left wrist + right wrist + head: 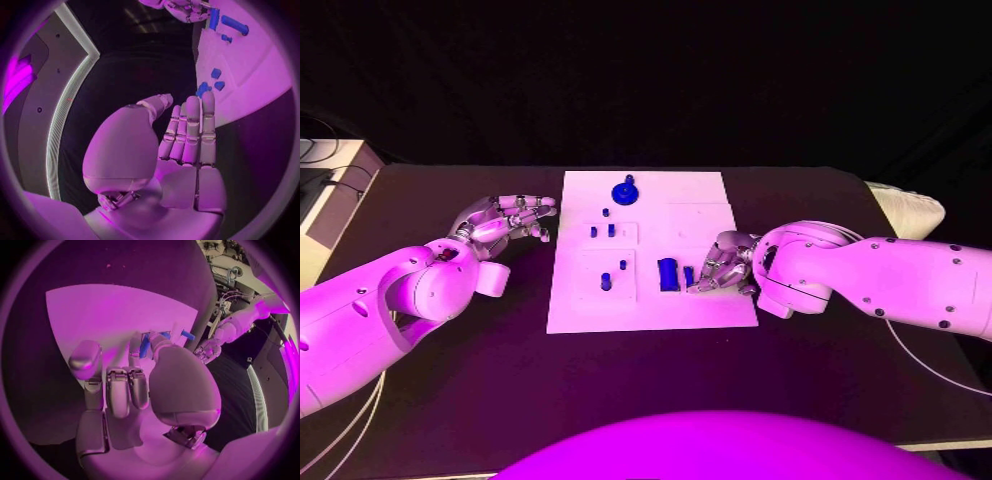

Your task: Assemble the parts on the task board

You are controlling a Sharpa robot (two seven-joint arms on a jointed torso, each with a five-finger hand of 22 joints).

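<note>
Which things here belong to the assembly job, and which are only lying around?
Job: task board; blue parts on it; round blue part at its far end; right hand at the parts; left hand, open beside the board.

Lying around: pale box at the table's left; white thing at its right.

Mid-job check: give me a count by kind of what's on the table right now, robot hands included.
task board: 1
blue parts: 8 that I can make out in the head view
robot hands: 2, left robot hand and right robot hand
Total: 11

left hand (pixel 514 217) fingers apart, right hand (pixel 721 265) fingers curled
</note>
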